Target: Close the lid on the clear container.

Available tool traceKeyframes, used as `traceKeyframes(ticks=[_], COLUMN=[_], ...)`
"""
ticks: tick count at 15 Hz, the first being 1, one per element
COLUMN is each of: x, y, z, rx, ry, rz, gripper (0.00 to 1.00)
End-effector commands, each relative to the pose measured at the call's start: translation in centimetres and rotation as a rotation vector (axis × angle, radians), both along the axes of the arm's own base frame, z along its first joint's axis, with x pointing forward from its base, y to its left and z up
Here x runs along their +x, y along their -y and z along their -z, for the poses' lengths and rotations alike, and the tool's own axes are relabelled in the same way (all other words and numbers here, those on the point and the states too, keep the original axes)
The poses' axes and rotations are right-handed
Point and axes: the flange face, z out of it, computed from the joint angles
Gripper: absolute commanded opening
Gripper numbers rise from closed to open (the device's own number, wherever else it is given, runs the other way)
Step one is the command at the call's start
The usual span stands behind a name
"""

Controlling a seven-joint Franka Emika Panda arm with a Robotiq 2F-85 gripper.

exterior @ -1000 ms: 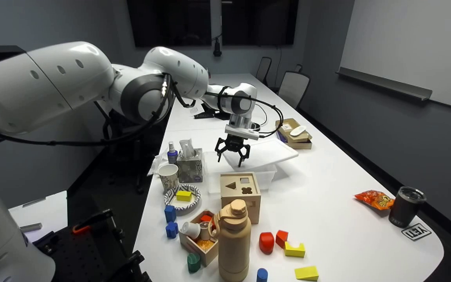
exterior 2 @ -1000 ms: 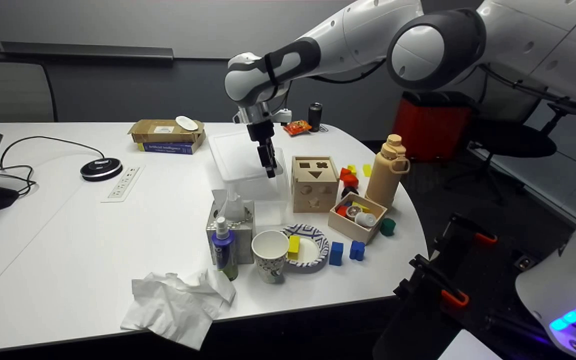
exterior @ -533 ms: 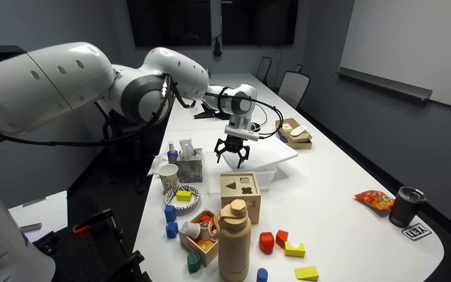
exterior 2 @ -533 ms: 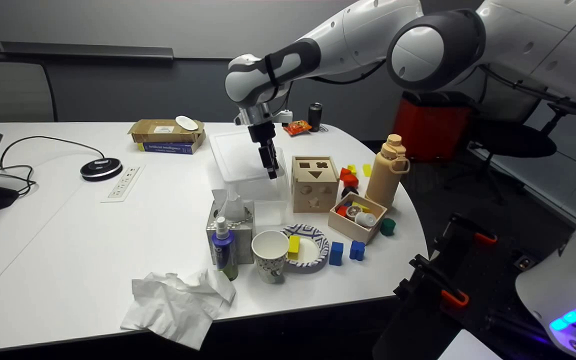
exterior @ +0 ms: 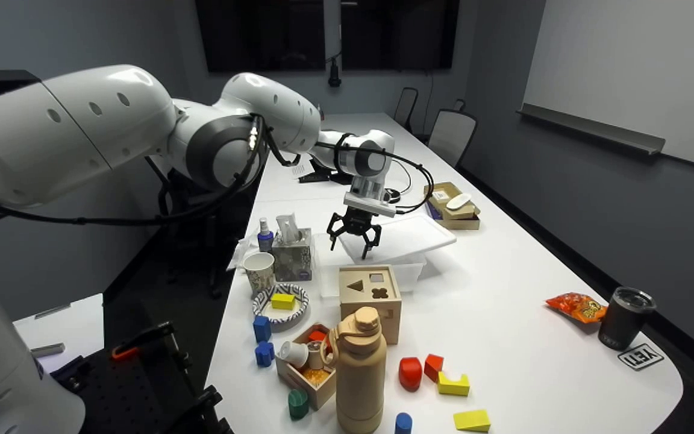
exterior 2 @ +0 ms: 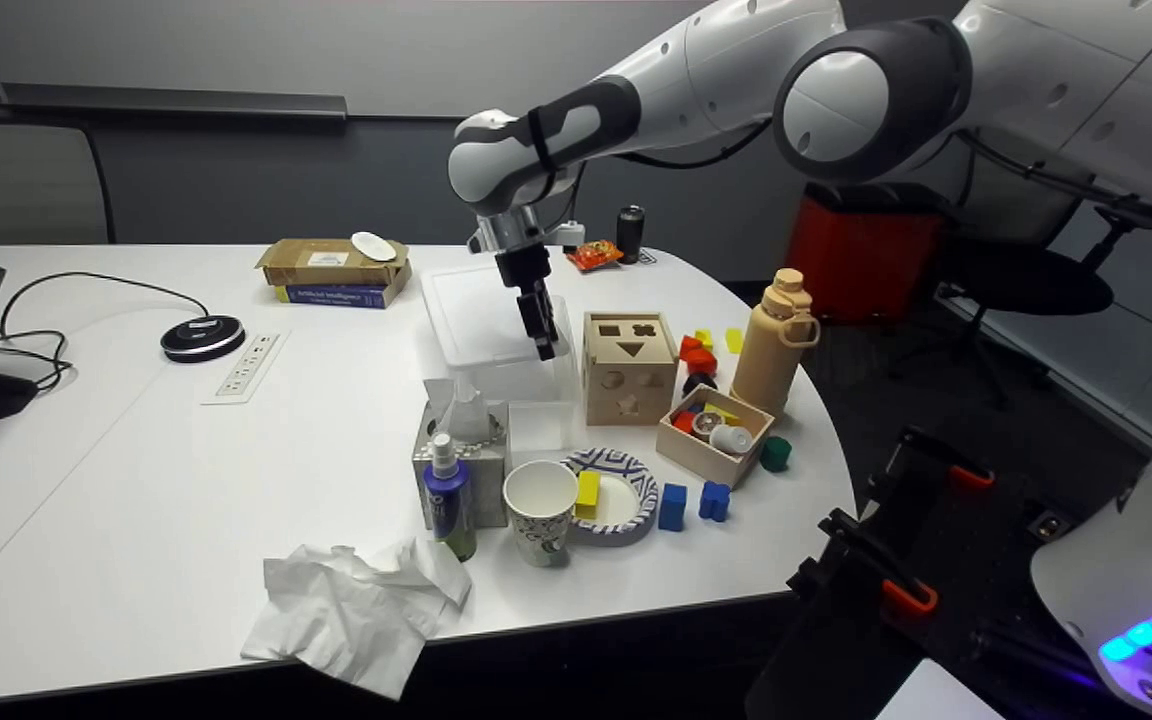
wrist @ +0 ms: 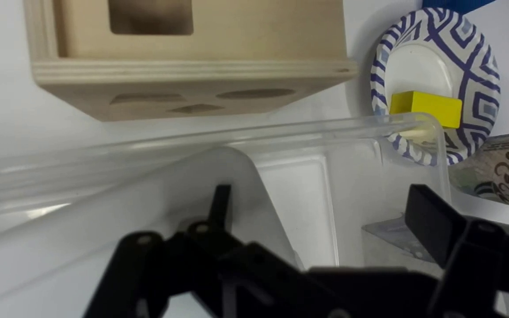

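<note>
In an exterior view, the lid (exterior: 413, 235) lies tilted and askew across the clear container (exterior: 410, 277), its right side raised off the rim and the container's left part uncovered. The gripper (exterior: 348, 250) hangs above the lid's left end with its jaws spread well apart. In the wrist view, the left jaw stands over a corner of the lid, and whether it touches cannot be told; the right jaw stands beyond the lid's edge, near the container's right wall. A wooden shape sorter (exterior: 371, 304) stands just on the near side of the container.

The clearest wording is on a sticker (exterior: 640, 357) at the right of the table (exterior: 503, 313): YETI, in capitals. It lies just beside a black tumbler (exterior: 627, 316), whose own faint mark near the foot is too small to make out. The lettering on an orange bag (exterior: 576, 307) near the tumbler cannot be read.

In an exterior view, a blue book (exterior 2: 336, 296) beneath a cardboard box (exterior 2: 286, 270) at the far side shows "Artificial Intelligence" along its spine; the box's white label (exterior 2: 327, 259) is too small to read. At the near side stands a purple spray bottle (exterior 2: 449, 505) with blurred lettering, close by a patterned tissue box (exterior 2: 492, 480) and a paper cup (exterior 2: 540, 525).
</note>
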Motion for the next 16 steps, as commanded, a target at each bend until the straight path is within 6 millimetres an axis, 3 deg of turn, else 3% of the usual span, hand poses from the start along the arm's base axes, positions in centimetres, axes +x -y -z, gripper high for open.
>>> traceKeyframes(ticks=[1, 16], x=[-0.4, -1.8], y=[-0.6, -1.8], z=[-0.6, -0.6], rx=[0.020, 0.044], ry=[-0.040, -0.132], rz=[-0.002, -0.018], gripper=[1.00, 1.00])
